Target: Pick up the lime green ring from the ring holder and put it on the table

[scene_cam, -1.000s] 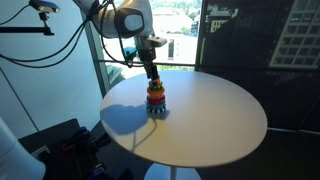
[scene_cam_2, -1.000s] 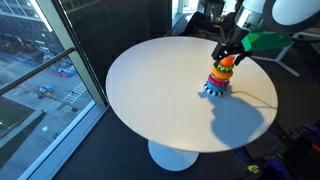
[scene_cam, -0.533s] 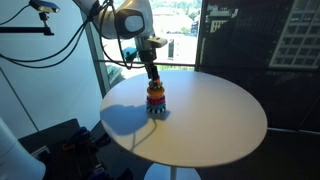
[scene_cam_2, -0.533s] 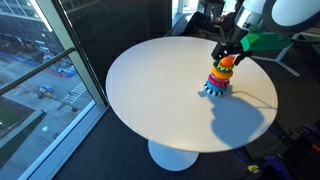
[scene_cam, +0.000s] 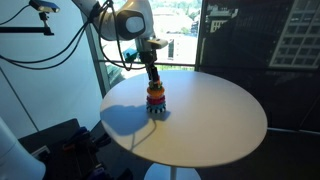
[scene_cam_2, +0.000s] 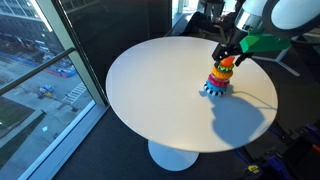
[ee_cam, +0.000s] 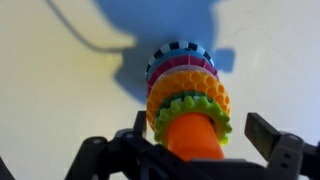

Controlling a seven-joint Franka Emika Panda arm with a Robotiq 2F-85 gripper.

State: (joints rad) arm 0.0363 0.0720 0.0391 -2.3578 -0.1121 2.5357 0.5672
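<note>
The ring holder (scene_cam: pixel 156 100) (scene_cam_2: pixel 217 80) stands on the round white table (scene_cam: pixel 210 125) (scene_cam_2: pixel 150 90). In the wrist view its stack shows from above: blue base (ee_cam: pixel 180 50), red, yellow-orange rings, then the lime green ring (ee_cam: pixel 200 105) on top around the orange peg (ee_cam: pixel 190 135). My gripper (scene_cam: pixel 153 80) (scene_cam_2: pixel 226 57) (ee_cam: pixel 200 140) hangs straight over the peg. It is open, with one finger on each side of the lime green ring and not touching it.
Tall windows stand behind the table in one exterior view and to its left in the other. Cables and dark equipment (scene_cam: pixel 60 145) sit on the floor beside the table. The arm's shadow (scene_cam_2: pixel 240 120) falls on the tabletop near the holder.
</note>
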